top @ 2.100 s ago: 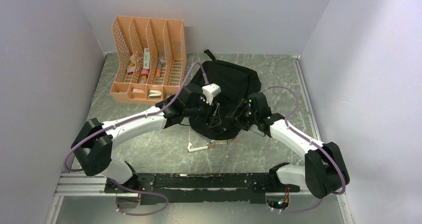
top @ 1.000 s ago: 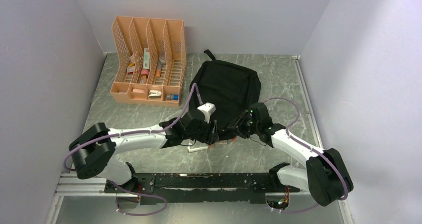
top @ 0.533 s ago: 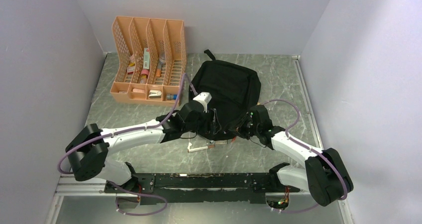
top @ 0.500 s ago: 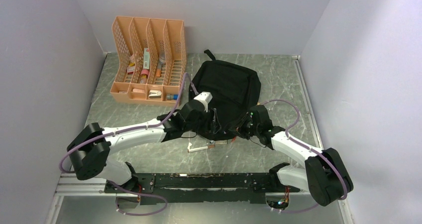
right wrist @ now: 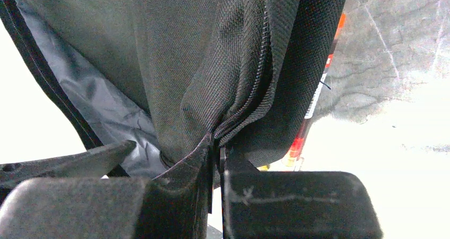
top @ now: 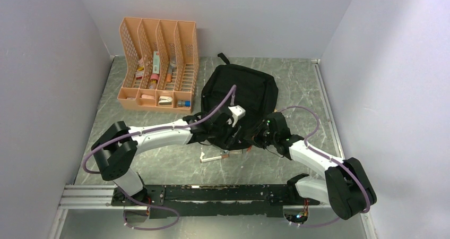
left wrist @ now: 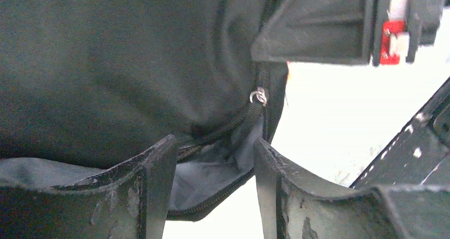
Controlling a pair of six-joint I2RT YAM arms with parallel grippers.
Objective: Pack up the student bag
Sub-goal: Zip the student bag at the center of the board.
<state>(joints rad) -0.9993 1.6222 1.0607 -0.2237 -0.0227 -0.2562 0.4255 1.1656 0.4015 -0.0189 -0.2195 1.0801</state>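
The student bag [top: 241,93] is a large black backpack lying flat mid-table. My right gripper [top: 254,139] is at its near edge, shut on the black fabric beside the zipper [right wrist: 216,153]. My left gripper [top: 234,137] sits just left of it, open. Its two fingers [left wrist: 159,180] stand either side of the bag's unzipped edge [left wrist: 212,191], where grey lining shows. A small metal zipper ring [left wrist: 259,95] hangs just above. The right gripper's body [left wrist: 329,26] fills the top right of the left wrist view.
A white and a red pen [top: 218,156] lie on the table just in front of the bag; the red pen [right wrist: 317,93] pokes out under the bag's edge. An orange file organiser [top: 159,63] with stationery stands at the back left. Walls close in on three sides.
My left arm moved down, bringing its gripper to the bag's near edge beside the right gripper. The right gripper closed on the bag's fabric and stayed put.
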